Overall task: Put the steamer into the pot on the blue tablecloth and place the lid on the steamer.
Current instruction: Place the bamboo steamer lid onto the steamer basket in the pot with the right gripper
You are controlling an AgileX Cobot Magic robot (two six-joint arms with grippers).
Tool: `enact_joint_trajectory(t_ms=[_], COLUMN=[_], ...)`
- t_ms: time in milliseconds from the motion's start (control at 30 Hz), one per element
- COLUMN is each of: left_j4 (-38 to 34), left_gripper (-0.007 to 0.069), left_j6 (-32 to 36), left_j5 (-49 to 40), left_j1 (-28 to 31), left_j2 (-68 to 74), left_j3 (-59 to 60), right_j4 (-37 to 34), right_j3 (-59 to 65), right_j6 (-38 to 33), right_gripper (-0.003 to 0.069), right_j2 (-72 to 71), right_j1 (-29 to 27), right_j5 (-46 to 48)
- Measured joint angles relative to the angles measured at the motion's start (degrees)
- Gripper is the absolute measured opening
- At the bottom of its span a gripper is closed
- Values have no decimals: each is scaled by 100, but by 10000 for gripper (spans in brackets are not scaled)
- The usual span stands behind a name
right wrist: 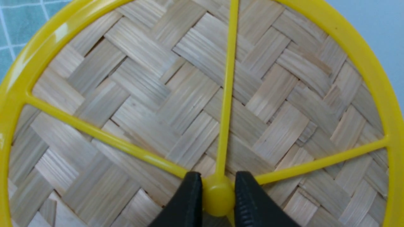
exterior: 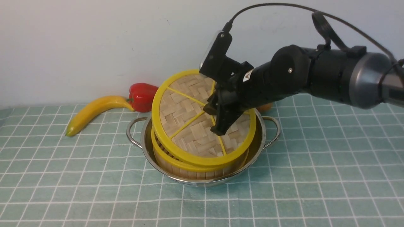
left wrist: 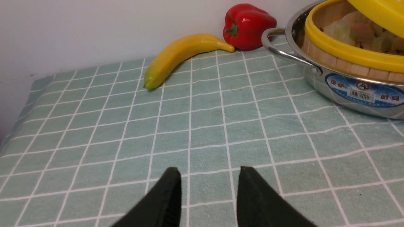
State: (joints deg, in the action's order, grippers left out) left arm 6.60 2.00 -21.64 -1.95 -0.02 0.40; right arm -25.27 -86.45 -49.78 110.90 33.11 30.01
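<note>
One blue tablecloth (exterior: 94,176), gridded in white, spreads out on every side of both sets of jaws. The right arm (exterior: 331,75) comes in from the robot's right, well above the cloth. Its thick forearm runs nearly level toward the middle, then the wrist bends steeply, so the right jaws point down and toward the robot's left. Only the tips of the left jaws show; they stand apart with nothing but bare cloth between them.

Directly under the right jaws sits the pot (exterior: 189,181), resting on the cloth with a looped handle out to either side. It lies ahead of the left jaws and well apart from them. The steamer (exterior: 195,173) stands inside the pot, its yellow rim above the steel one. The lid (exterior: 186,113) hangs tilted from the right jaws, with its far edge raised and its near edge low, just over the steamer's near rim. Whether they touch there I cannot tell.

A banana (exterior: 94,112) lies on the cloth to the robot's left of the right jaws, beyond the pot's handle. A red pepper (exterior: 142,97) sits just beside its stem end. Toy dumplings (left wrist: 356,30) show in the gap under the lid's raised edge. The right jaws are clamped on the lid's small yellow knob (right wrist: 218,195), one on each side of it, where the spokes meet.
</note>
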Motion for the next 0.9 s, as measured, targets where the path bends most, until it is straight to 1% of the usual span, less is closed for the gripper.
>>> enact_joint_trajectory(t_ms=[400,700,900], left_j4=[0,0,0], left_gripper=[243,243,243], left_j6=[-5,-5,-5], left_j5=[0,0,0], left_j1=[0,0,0], left_j2=[0,0,0], left_j3=[0,0,0], right_j4=[-153,-273,-278], right_j3=[0,0,0], right_j6=[-40,-290,-404], right_gripper=[143,143,143], right_j2=[107,132,169], right_j1=[0,5,112], right_j5=[-117,-170,-268])
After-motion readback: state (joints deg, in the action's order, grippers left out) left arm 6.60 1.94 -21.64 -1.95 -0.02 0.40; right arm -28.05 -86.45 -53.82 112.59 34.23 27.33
